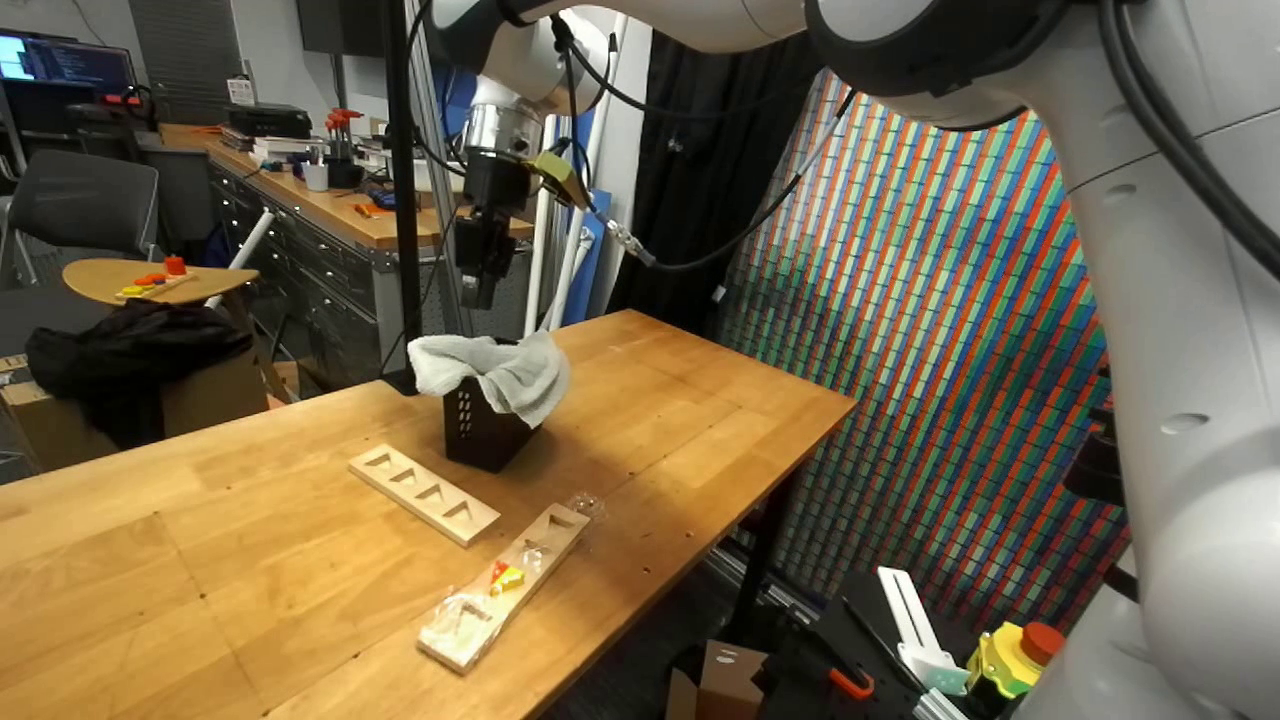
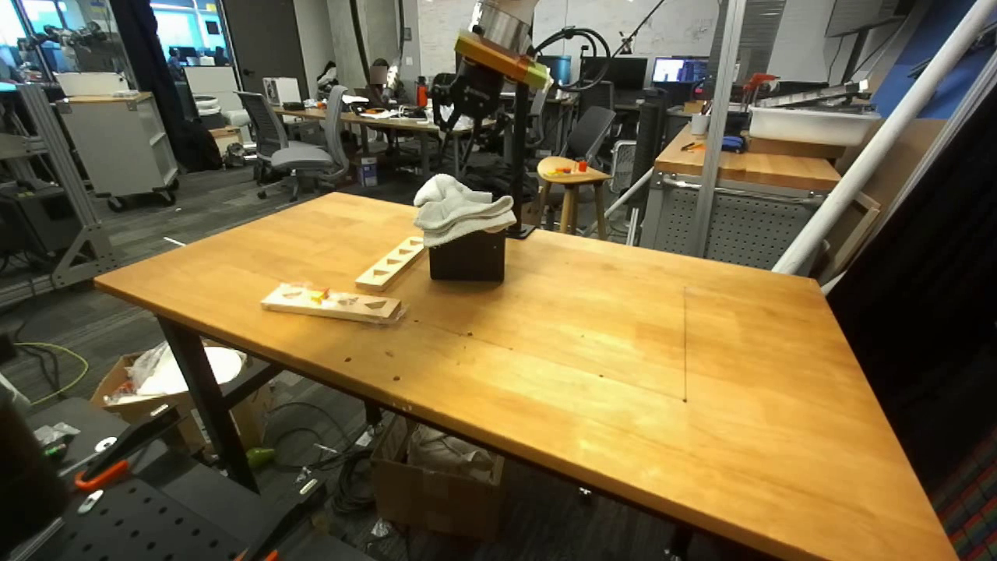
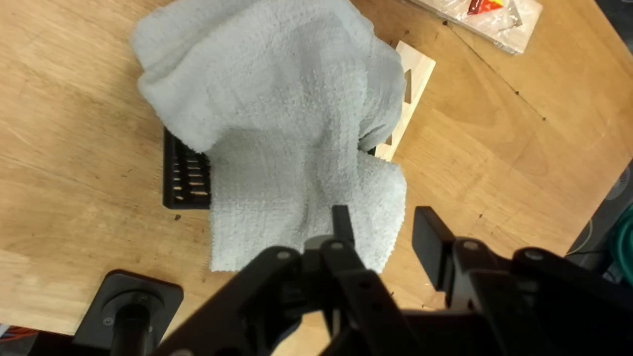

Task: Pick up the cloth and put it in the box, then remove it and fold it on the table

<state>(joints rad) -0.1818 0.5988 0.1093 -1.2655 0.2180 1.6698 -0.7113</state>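
Hanging parted above the cloth (image 3: 287,109) draped over the box (image 2: 467,259), the jaws hold nothing.

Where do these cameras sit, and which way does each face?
Wrist view: mounted by the open gripper, which shows; looks down at the cloth.
An exterior view: beside the robot arm, which looms large; looks across the table.
An exterior view: off the table's edge; looks over it toward the wooden stool; gripper at top.
Both exterior views share the cloth-draped black box.

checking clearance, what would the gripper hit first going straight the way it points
Likely the cloth, draped over the box below the gripper; depth is unclear, and one jaw may miss it.
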